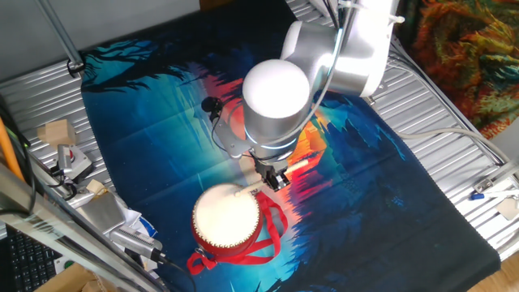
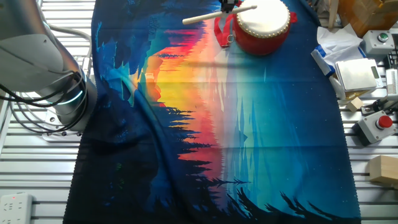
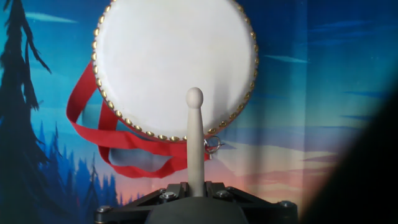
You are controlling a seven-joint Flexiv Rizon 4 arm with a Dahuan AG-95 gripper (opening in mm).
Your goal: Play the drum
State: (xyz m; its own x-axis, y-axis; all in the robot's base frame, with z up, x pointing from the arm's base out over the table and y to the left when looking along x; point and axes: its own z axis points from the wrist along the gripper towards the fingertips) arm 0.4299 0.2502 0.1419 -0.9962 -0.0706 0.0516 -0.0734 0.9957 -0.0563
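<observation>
The drum [image 1: 228, 217] has a white round head, red sides and red ribbon straps [image 1: 243, 253], and sits on the printed cloth at the near side. It also shows in the other fixed view [image 2: 263, 20] and the hand view [image 3: 174, 62]. My gripper [image 1: 272, 177] is shut on a thin pale wooden stick [image 3: 195, 143]. The stick's rounded tip [image 3: 194, 96] lies over the far part of the drumhead. In the other fixed view the stick [image 2: 211, 14] points across the drum's rim. The gripper's fingers show below the arm.
The cloth [image 1: 162, 146] covers a metal slatted table. Wooden blocks [image 1: 55, 131] and tools lie at the left edge. In the other fixed view a red button box [image 2: 377, 124], a metal plate [image 2: 356, 73] and a wooden block [image 2: 382, 169] stand at the right.
</observation>
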